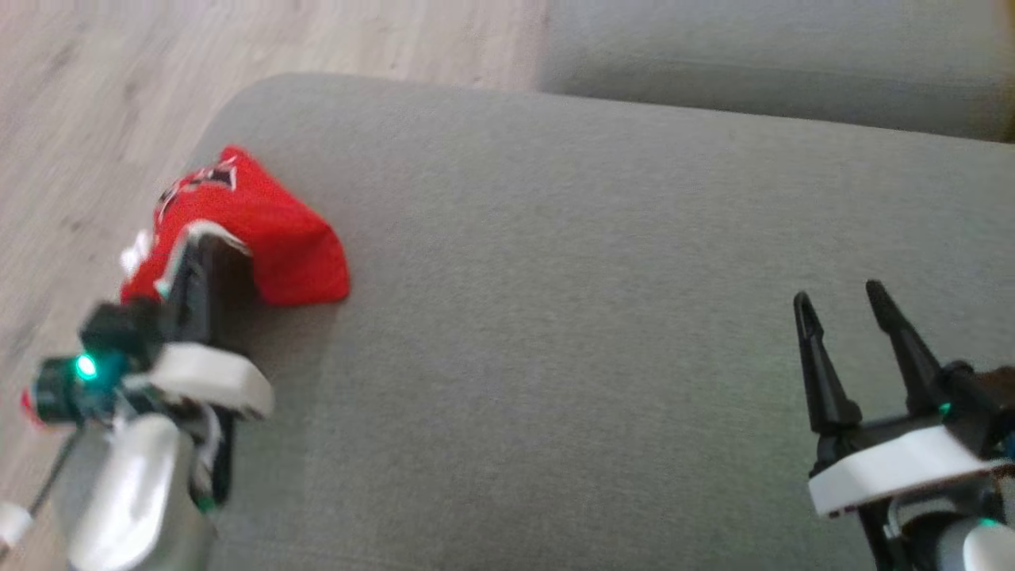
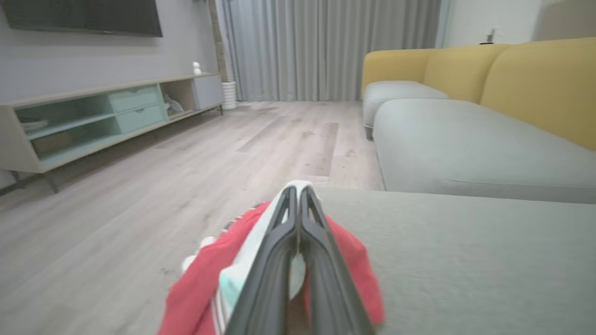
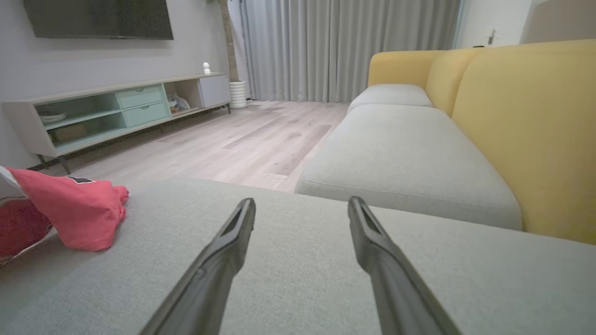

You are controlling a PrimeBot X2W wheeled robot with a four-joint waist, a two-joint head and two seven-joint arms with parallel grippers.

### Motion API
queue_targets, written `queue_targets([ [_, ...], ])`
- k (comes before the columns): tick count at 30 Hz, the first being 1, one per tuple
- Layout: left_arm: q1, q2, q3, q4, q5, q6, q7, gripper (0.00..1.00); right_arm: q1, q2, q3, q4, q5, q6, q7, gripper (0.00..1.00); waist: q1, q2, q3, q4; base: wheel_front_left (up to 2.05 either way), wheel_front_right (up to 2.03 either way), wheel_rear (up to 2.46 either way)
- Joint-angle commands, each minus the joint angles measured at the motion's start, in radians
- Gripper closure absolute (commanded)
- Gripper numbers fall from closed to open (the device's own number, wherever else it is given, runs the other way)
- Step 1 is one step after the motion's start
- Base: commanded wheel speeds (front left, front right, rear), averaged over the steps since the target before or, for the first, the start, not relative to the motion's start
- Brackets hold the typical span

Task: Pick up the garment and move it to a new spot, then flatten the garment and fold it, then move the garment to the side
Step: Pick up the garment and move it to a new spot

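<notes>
The garment (image 1: 262,222) is a red piece with white trim and a dark print, bunched at the left edge of the grey sofa seat (image 1: 571,333). My left gripper (image 1: 208,238) is shut on its white edge and holds it raised off the cushion. In the left wrist view the gripper (image 2: 298,195) shows its two dark fingers pressed together, with the garment (image 2: 200,284) draped on both sides of them. My right gripper (image 1: 842,300) stands open over the seat's right side, nothing between its fingers. The right wrist view has that gripper (image 3: 301,207) open and the garment (image 3: 74,211) far to its left.
Pale wood floor (image 1: 95,95) lies beyond the seat's left edge. A second grey cushion (image 1: 777,63) adjoins at the back right. The yellow sofa back (image 3: 526,130) rises on the right. A low TV cabinet (image 2: 107,116) stands across the room.
</notes>
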Motion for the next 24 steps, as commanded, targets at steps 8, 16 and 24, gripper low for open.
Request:
queue_targets([
  [8,0.131,-0.028,-0.092,-0.350,-0.014,0.009,0.173,1.00,-0.022,0.011,0.041,-0.028,0.013,-0.001,-0.010,0.00,0.0003,-0.0001,-0.021,-0.192,0.00,0.00,0.00],
  [16,-0.007,-0.160,-0.266,-0.319,0.005,-0.069,0.203,1.00,-0.062,0.014,0.046,-0.021,0.025,-0.001,-0.018,0.00,0.0003,-0.0001,0.084,-0.357,0.00,0.00,0.00],
  [24,-0.152,-0.216,-0.400,-0.188,0.000,-0.108,0.134,1.00,-0.107,0.017,0.038,0.019,0.046,-0.001,-0.053,0.00,0.0003,-0.0001,0.171,-0.454,0.00,0.00,0.00],
])
